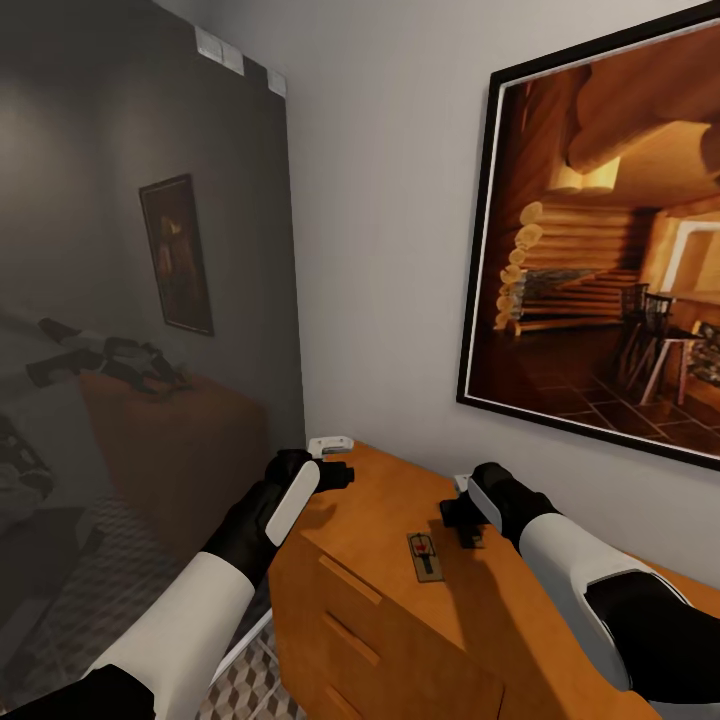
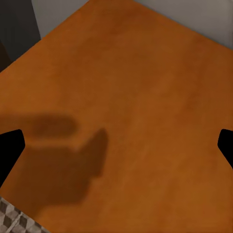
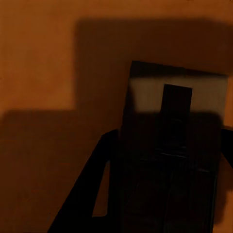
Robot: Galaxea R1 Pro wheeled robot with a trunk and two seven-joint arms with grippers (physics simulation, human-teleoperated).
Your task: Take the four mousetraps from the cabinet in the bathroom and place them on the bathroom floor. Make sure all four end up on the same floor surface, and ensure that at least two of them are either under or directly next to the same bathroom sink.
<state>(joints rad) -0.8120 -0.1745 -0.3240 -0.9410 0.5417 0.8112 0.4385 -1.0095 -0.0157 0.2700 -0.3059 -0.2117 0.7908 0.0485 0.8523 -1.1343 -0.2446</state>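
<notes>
One mousetrap (image 1: 425,553), a small wooden board with wire and a red mark, lies flat on the top of the orange-brown cabinet (image 1: 380,500). My right gripper (image 1: 462,525) hangs just beside and above it, toward the wall. In the right wrist view the mousetrap (image 3: 177,145) lies close and deep in shadow, and the black fingers stand on either side of it. My left gripper (image 1: 338,475) hovers over the cabinet's far left corner. Its black fingertips (image 2: 9,145) stand wide apart over the bare cabinet top (image 2: 126,87), with nothing between them. The sink is out of view.
A dark reflective panel (image 1: 130,300) covers the wall to the left and mirrors the robot. A framed picture (image 1: 610,240) hangs above the cabinet. A small white part of my left gripper shows at the cabinet's back corner. Cube-patterned bathroom floor (image 1: 240,680) shows beside the cabinet's drawer fronts (image 1: 350,620).
</notes>
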